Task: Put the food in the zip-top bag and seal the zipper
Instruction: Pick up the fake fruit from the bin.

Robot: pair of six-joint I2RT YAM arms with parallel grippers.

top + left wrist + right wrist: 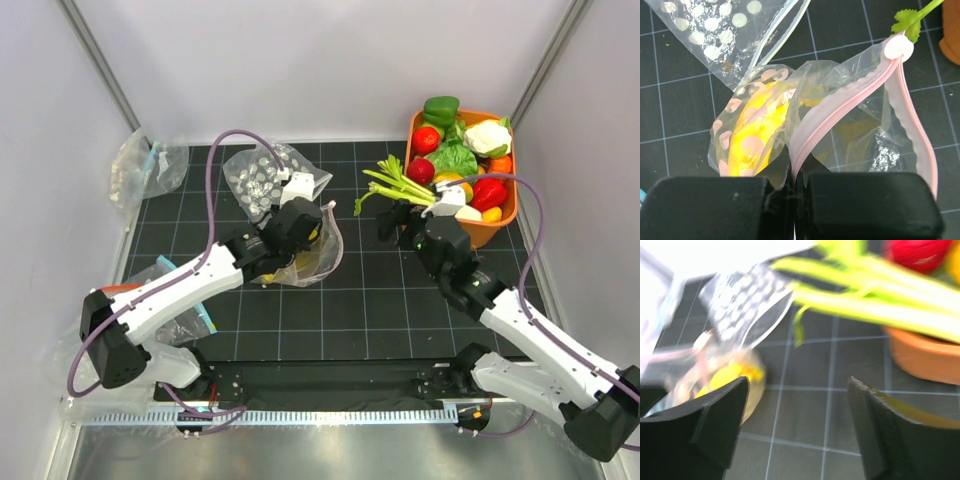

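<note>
Where the left gripper (pixel 794 182) fills the bottom of the left wrist view, its two black fingers (pixel 715 207) are pressed together on the pink zip strip (pixel 840 107) of the dotted bag (pixel 860 140). They cut off the bag's lower edge.

The banana (pixel 757 130) is inside the bag, a yellow mass behind dotted film. Its ends are veiled by folds and cannot be traced. Its long axis runs from lower left up toward centre frame.

The zip strip runs from the fingers at bottom centre up to a white tab (pixel 898 47) at upper right. The other lip bows out and comes down the right side, so the mouth gapes. A second dotted bag (pixel 715 30) lies at upper left, cut by the frame edge.

In the top view, the bag is held up above the black mat (pixel 380 300) left of centre, partly hidden under the left gripper. The right gripper (pixel 392 222) sits right of centre, apart from the bag. It is beside the celery (pixel 400 185), which overhangs the orange basket (pixel 505 215). The red fruit (pixel 420 170) and the lettuce (pixel 455 158) lie in the basket.

The right wrist view is blurred. The right gripper's jaws stand wide apart there, with only mat between them. The bag is a smear at left with yellow in it, and its zip cannot be made out.
</note>
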